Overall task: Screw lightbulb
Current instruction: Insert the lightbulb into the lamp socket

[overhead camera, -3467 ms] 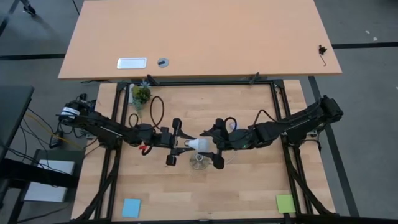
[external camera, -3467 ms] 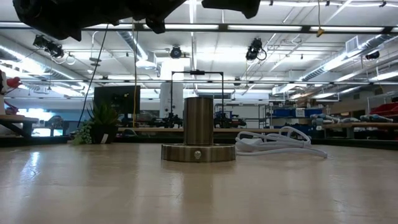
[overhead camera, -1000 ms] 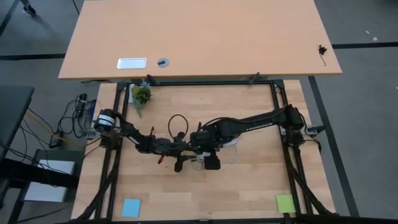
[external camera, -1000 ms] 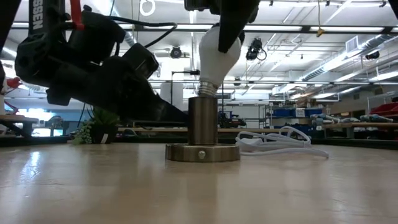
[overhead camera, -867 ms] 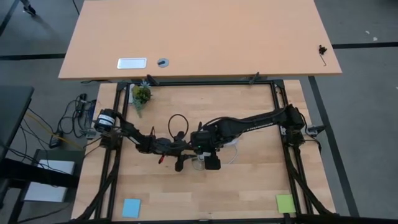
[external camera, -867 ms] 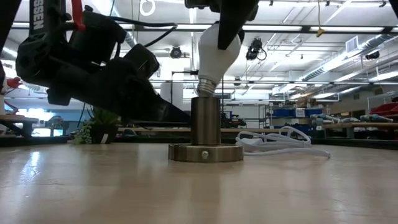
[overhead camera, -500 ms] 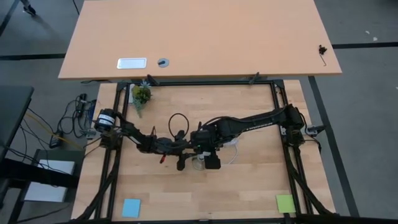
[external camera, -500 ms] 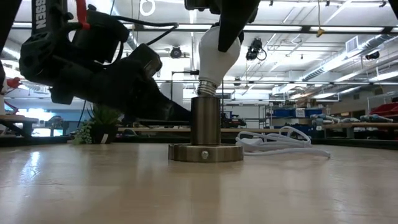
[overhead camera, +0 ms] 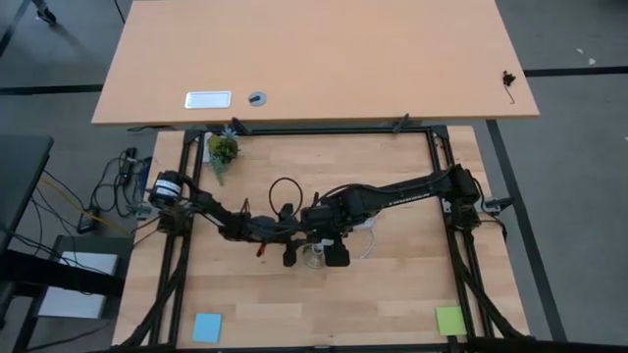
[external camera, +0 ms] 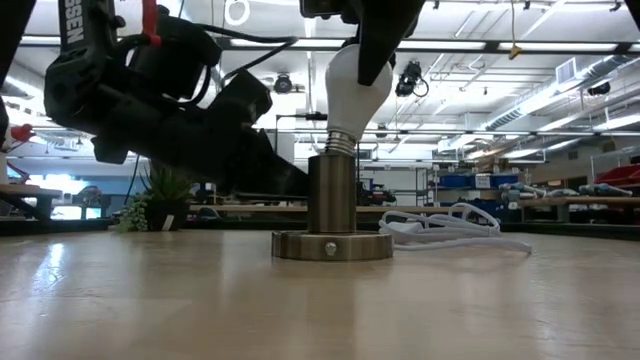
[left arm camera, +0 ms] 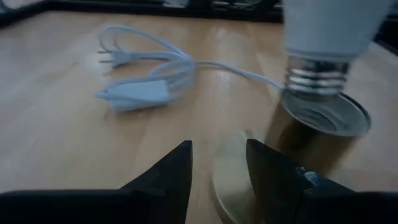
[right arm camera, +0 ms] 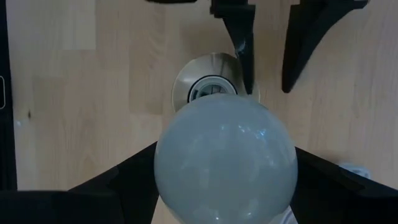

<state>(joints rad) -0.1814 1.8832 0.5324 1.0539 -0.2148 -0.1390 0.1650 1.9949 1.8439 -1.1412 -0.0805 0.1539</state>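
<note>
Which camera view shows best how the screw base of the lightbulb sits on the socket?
The low view: the lightbulb tilts, threads above the socket. Left wrist view shows this blurred; right wrist view only its round head; high view hides it under the right hand.

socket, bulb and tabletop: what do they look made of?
Socket: looks like metal, brushed brass-toned finish, with soft vertical reflections on the cylinder and base disc.
Lightbulb: frosted white head, glass or plastic, can't tell; threaded silvery metal base.
Table: light wood or wood-look laminate, with grain lines and a slight sheen.
</note>
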